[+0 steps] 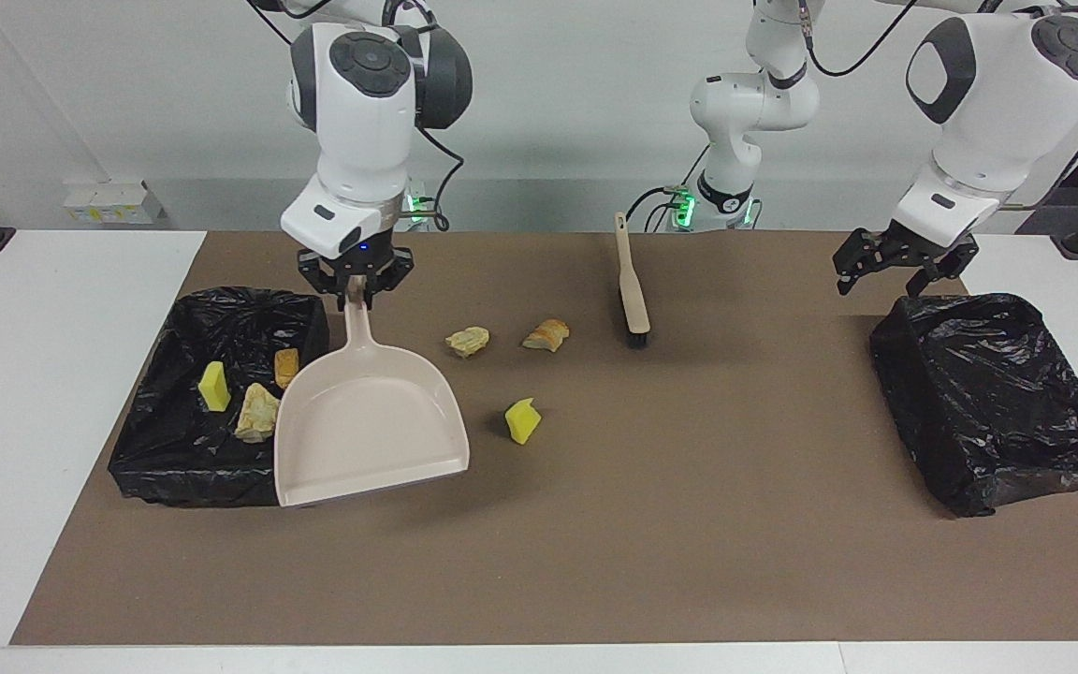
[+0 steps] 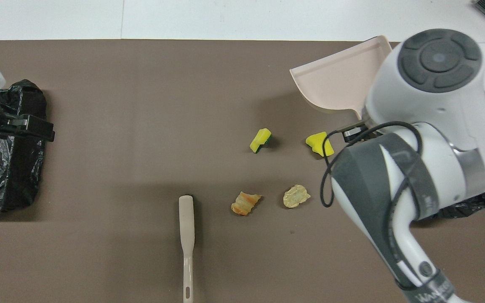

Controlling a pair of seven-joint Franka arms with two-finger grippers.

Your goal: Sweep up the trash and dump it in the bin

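Right gripper [image 1: 356, 292] upper left of facing frame, clamped on dustpan [image 1: 369, 421] handle beside bin [image 1: 157, 449]; three trash chunks [image 1: 258, 412] in bin, others mid-frame on mat [image 1: 595, 524]. Left gripper [image 1: 895, 271] upper right, fingers apart, over second bin [image 1: 997, 402]. Brush [image 1: 633, 295] lies top centre
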